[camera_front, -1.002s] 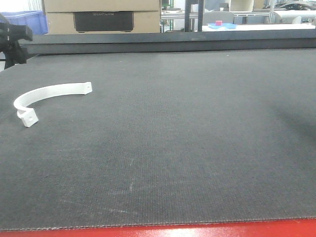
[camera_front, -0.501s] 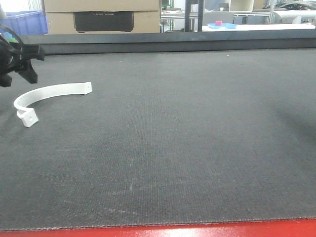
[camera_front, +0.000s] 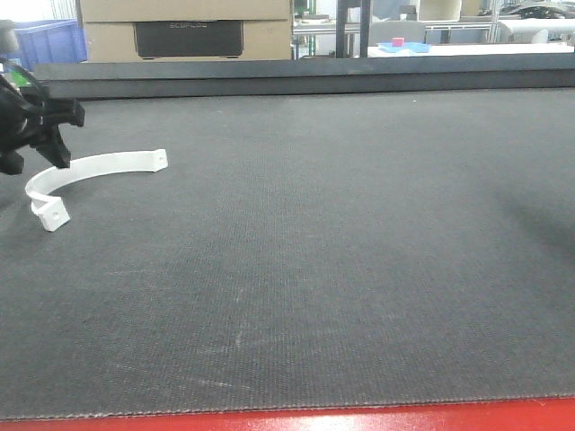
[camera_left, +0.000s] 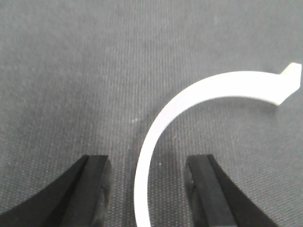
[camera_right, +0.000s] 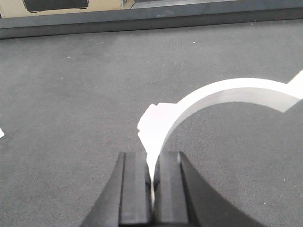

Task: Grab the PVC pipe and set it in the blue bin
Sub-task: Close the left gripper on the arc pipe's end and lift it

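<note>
Straddling the curved white pipe [camera_left: 222, 85] lying on the dark surface [camera_front: 359, 224], the left end effector [camera_left: 147, 165] stands wide open and empty, placed to close across its arc, while the right end effector [camera_right: 152, 175] pinches a 2nd pipe [camera_right: 236, 92] by its end.

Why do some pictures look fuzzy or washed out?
Front view: the mat shows crisp weave, but the far background glares white and a dim shadow darkens it at the picture's right. Left wrist view: soft throughout, the open left pincer blurred around the curved PVC piece. Right wrist view: the second white piece, clamped in the right pincer, washes out near the grip.
</note>
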{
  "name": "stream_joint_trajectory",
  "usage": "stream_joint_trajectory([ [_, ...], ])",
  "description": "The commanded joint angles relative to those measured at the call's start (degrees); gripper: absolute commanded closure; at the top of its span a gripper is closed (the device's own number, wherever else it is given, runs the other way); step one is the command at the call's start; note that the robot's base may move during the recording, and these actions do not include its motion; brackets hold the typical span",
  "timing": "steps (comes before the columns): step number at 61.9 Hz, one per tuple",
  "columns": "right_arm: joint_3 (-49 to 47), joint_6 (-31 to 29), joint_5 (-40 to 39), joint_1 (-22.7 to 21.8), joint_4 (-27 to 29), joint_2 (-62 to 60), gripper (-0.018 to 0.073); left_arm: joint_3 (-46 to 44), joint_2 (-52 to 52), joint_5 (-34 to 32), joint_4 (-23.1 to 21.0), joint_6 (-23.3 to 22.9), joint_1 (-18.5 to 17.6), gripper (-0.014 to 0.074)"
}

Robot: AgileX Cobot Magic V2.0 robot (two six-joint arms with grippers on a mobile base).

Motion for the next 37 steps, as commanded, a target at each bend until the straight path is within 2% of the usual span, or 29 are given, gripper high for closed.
stream_joint_trajectory([
  [1, -0.3, -0.5, -1.3, 0.0, -0.1, -0.4, 0.0728, -0.4, 0.3, -0.4, -0.4, -0.1, -0.9, 0.0316],
  [12, -0.3, -0.5, -1.4, 0.0, -0.1, -0.4, 0.0728, -0.4, 0.4, -2.8, 0.2, -0.1, -2.1, 0.0316],
  [37, -0.3, -0.5, -2.7, 0.0, -0.1, -0.4, 0.0728, -0.4, 2.5, -1.9, 0.0, -0.1, -2.1, 0.0316],
])
